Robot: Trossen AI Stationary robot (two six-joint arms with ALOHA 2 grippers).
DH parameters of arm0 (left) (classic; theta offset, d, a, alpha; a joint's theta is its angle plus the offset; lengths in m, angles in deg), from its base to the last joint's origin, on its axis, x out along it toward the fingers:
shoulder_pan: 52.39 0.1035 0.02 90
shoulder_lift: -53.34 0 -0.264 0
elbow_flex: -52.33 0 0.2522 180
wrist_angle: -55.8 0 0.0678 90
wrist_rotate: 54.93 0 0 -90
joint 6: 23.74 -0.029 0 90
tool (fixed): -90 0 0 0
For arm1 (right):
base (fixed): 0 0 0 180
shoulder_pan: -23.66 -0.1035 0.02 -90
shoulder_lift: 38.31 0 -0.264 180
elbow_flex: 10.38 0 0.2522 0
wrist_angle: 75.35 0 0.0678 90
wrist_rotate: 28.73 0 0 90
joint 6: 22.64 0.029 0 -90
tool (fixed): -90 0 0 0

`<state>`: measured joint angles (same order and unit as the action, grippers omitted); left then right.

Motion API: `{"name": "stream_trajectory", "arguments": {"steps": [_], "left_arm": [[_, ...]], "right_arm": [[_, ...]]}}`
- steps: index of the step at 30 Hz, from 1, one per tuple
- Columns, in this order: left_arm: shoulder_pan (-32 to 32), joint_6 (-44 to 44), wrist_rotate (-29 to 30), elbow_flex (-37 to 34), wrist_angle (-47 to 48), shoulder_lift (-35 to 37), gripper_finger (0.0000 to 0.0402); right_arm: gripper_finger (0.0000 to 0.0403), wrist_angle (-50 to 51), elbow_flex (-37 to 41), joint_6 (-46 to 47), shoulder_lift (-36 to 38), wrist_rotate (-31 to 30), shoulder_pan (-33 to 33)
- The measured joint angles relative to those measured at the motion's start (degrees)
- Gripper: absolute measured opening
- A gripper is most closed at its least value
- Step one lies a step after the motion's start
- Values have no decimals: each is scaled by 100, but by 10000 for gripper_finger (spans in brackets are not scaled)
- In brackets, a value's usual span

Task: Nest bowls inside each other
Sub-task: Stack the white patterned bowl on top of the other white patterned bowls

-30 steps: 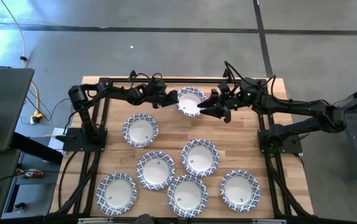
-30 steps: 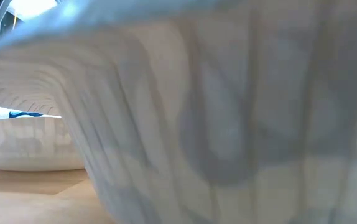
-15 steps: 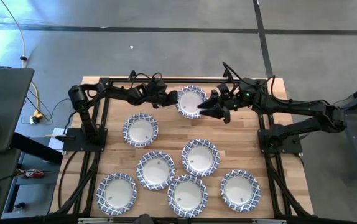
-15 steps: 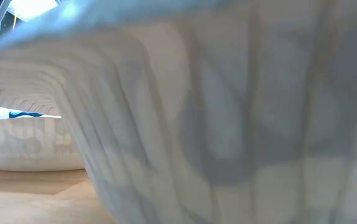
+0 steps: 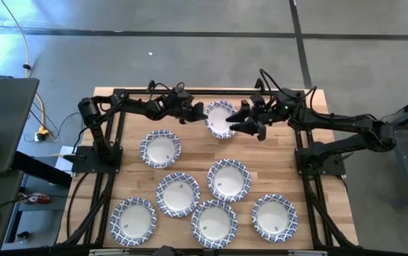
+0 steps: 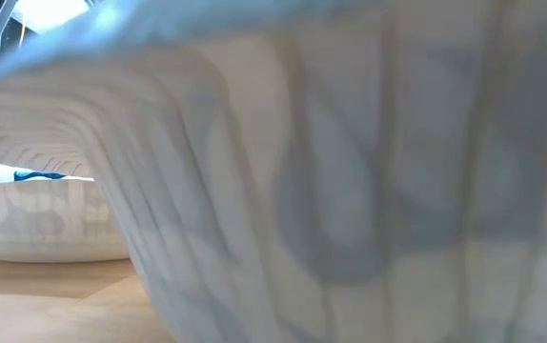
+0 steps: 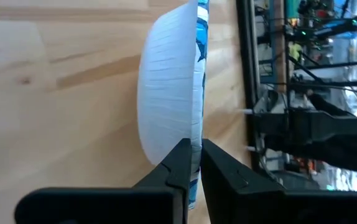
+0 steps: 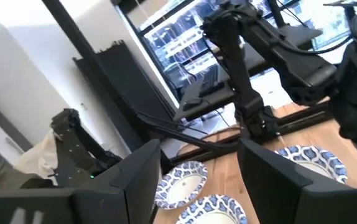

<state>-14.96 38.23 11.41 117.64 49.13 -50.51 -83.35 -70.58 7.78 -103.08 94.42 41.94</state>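
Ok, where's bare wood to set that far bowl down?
Bare table lies right of the held bowl, ahead of the right gripper. Another gap sits between it and the left-middle bowl. The near bowls are crowded.

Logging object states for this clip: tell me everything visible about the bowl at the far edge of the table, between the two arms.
The bowl is round and shallow, white inside, with a wide blue-and-white patterned rim and a ribbed white outer wall. It is held up near the table's far edge. The left end effector pinches its rim between both fingers. The right end effector, open, is toward its opposite side; contact cannot be judged.
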Motion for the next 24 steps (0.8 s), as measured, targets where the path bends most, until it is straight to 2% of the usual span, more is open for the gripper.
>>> {"name": "stream_trajectory", "arguments": {"steps": [5, 14, 24], "left_arm": [[-9, 54, -187, 0, -190, 0, 22], [16, 480, -821, 0, -1082, 0, 21], [-100, 599, -1627, 0, -1252, 0, 21]], "right_arm": [[206, 18, 0, 63, 2, 30, 154], [206, 30, 0, 63, 109, 335, 528], [206, 81, 0, 63, 852, 646, 1448]]}}
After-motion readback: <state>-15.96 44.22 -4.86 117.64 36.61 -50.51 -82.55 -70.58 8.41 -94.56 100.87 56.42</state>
